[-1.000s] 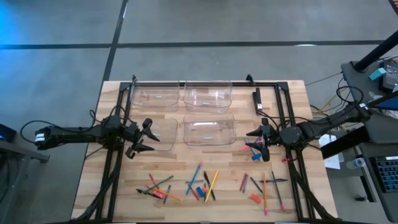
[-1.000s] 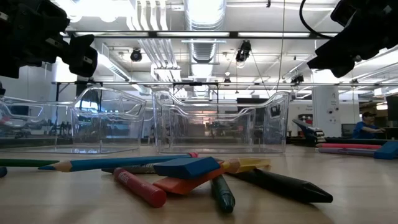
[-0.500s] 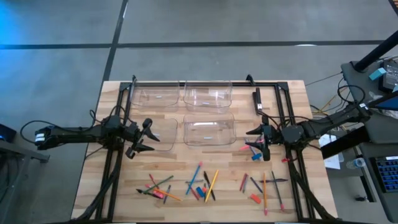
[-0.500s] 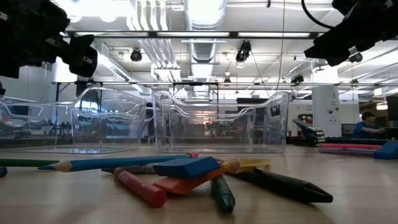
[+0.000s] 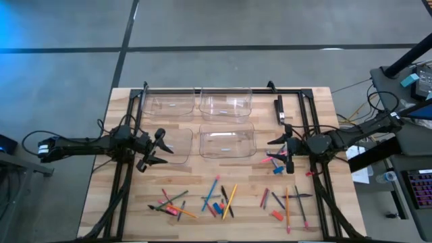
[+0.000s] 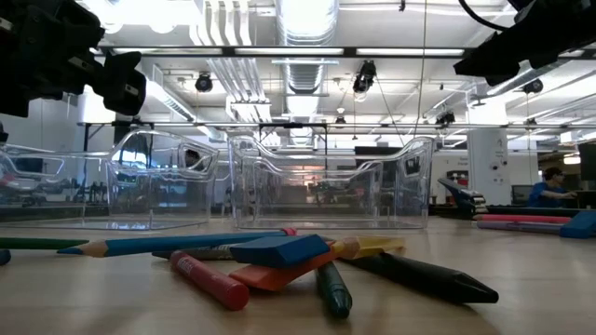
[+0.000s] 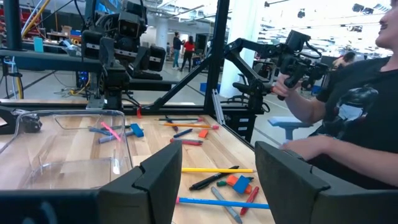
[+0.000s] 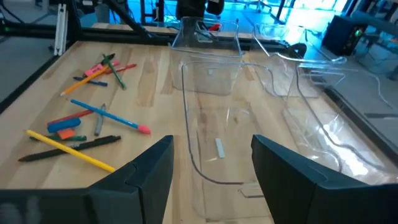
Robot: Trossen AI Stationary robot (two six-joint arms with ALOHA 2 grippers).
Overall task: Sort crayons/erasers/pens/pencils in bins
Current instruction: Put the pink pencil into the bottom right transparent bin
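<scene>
Both grippers hung empty, jaws spread. Right gripper (image 5: 287,154) should descend squarely over one pencil (image 5: 273,159) beside the bins (image 5: 227,143).

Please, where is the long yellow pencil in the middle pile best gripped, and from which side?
Hold the yellow pencil near its end toward the bins, which lies bare on the table; a black pen crosses the other half. Come from straight above, closing across the thin shaft, since it lies flat.
</scene>
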